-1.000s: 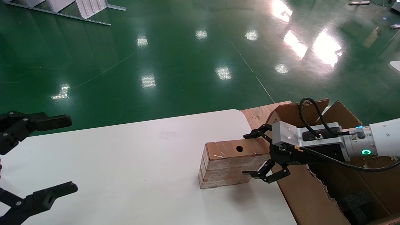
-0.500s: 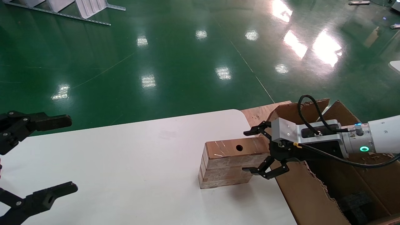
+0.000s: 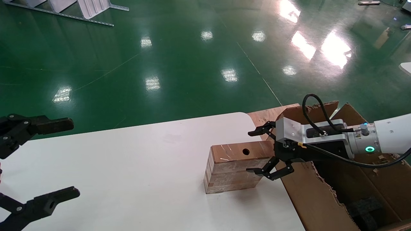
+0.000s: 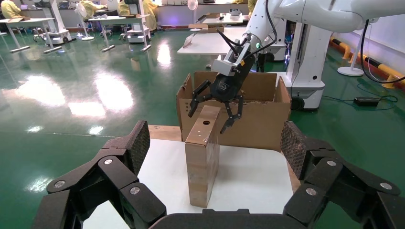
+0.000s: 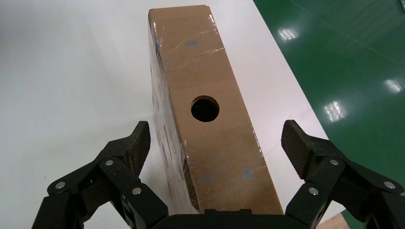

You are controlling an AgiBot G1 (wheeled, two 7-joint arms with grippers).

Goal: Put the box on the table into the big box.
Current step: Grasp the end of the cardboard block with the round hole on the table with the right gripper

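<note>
— Far on the robot's left, over the left end of the desk (image 3: 128, 166), the left gripper (image 3: 48, 160) hangs parked with its fingers wide apart, well away from everything. Where's the work?

— Toward the right end of the desk. The box (image 3: 236, 168) stands there, round hole facing up, just beside the big box (image 3: 321, 199). The right gripper (image 3: 260, 150) reaches in from above the carton with its fingers apart, one on each long side of the box, neither pressing yet.

— How should the grasp go?

— My judgement: slide a little further along so the fingers (image 5: 129, 152) pass the end of the box, keep it centred between them as the wrist view shows, then close squarely on the two long faces. The tape looks glossy, so a firm squeeze before lifting would help; then lift clear of the ragged carton wall before carrying it across.

— Any labels or writing?

— None readable. The box shows only tape and the hole; no print is visible on the carton from these angles.
</note>
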